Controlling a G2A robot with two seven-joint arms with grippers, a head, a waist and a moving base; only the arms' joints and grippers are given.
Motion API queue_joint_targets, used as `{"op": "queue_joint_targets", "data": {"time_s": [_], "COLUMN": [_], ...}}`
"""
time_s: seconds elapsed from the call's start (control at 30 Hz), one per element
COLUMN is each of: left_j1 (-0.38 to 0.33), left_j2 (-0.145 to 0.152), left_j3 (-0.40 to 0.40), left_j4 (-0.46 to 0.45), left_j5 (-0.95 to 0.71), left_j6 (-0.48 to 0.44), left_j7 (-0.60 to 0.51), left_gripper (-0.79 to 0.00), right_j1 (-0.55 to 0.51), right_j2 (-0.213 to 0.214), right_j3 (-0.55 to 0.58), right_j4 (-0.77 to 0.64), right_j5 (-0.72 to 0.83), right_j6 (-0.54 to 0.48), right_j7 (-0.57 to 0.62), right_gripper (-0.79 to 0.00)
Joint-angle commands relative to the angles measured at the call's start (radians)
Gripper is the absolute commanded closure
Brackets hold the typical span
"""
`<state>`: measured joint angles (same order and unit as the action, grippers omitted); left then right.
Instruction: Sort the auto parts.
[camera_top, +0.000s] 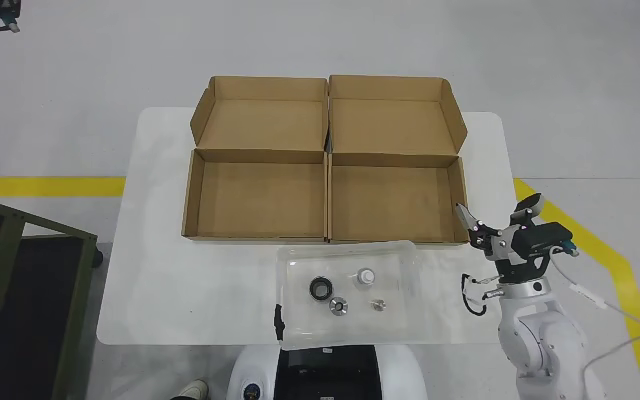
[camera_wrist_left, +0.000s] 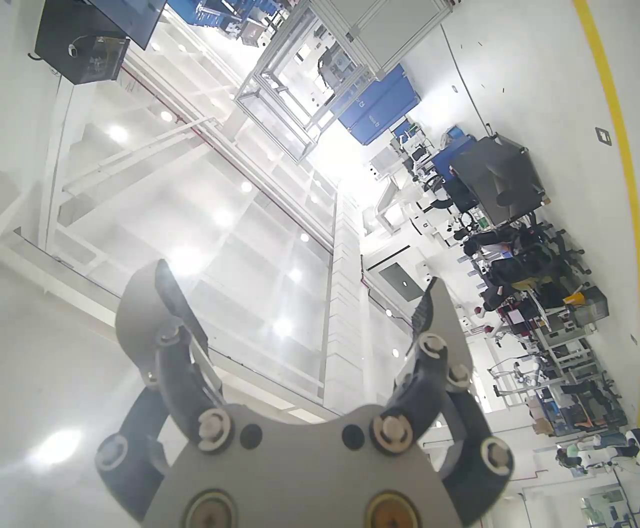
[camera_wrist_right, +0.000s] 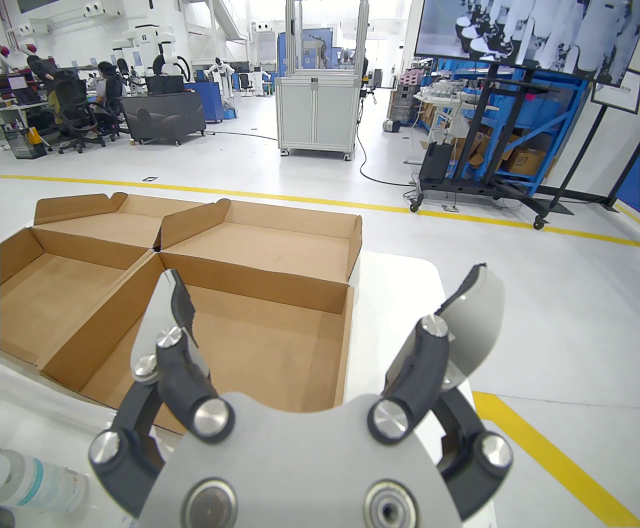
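A clear plastic tray (camera_top: 300, 262) at the table's near edge holds a white-capped clear bottle and several small auto parts: a black ring (camera_top: 321, 289), a round metal disc (camera_top: 338, 306) and a small metal fitting (camera_top: 378, 304). Two open cardboard boxes lie behind it, the left box (camera_top: 255, 198) and the right box (camera_top: 395, 202) (camera_wrist_right: 260, 340). My right gripper (camera_top: 495, 222) (camera_wrist_right: 327, 295) hovers open and empty at the table's right edge, beside the right box. My left gripper (camera_wrist_left: 295, 300) is open and empty, pointing up at the ceiling.
The white table (camera_top: 160, 230) has bare surface left of the boxes and tray. A yellow floor line (camera_top: 60, 186) runs past both sides. A dark cart (camera_top: 40, 290) stands left of the table. The clear bottle (camera_wrist_right: 35, 482) stands in the tray.
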<state>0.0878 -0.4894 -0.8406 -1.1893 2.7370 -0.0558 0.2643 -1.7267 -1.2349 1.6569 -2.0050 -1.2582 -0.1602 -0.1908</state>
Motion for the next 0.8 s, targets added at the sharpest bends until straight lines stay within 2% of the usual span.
{"op": "queue_joint_targets", "data": {"time_s": [0.0,0.13,0.3,0.63,0.77], "left_j1": [0.0,0.0,0.0,0.0,0.0], "left_j2": [0.0,0.0,0.0,0.0,0.0], "left_j3": [0.0,0.0,0.0,0.0,0.0], "left_j4": [0.0,0.0,0.0,0.0,0.0], "left_j5": [0.0,0.0,0.0,0.0,0.0], "left_j6": [0.0,0.0,0.0,0.0,0.0], "left_j7": [0.0,0.0,0.0,0.0,0.0], "left_gripper": [-0.785,-0.785,-0.785,-0.785,-0.785], "right_j1": [0.0,0.005,0.022,0.036,0.053], "right_j2": [0.0,0.001,0.007,0.027,0.036], "right_j3": [0.0,-0.001,-0.02,-0.059,-0.086], "right_j4": [0.0,-0.002,-0.014,-0.036,-0.049], "right_j5": [0.0,-0.018,-0.046,-0.07,-0.104], "right_j6": [0.0,-0.012,-0.109,-0.428,-0.548], "right_j7": [0.0,0.013,0.053,0.085,0.132], "right_gripper": [-0.785,-0.785,-0.785,-0.785,-0.785]}}
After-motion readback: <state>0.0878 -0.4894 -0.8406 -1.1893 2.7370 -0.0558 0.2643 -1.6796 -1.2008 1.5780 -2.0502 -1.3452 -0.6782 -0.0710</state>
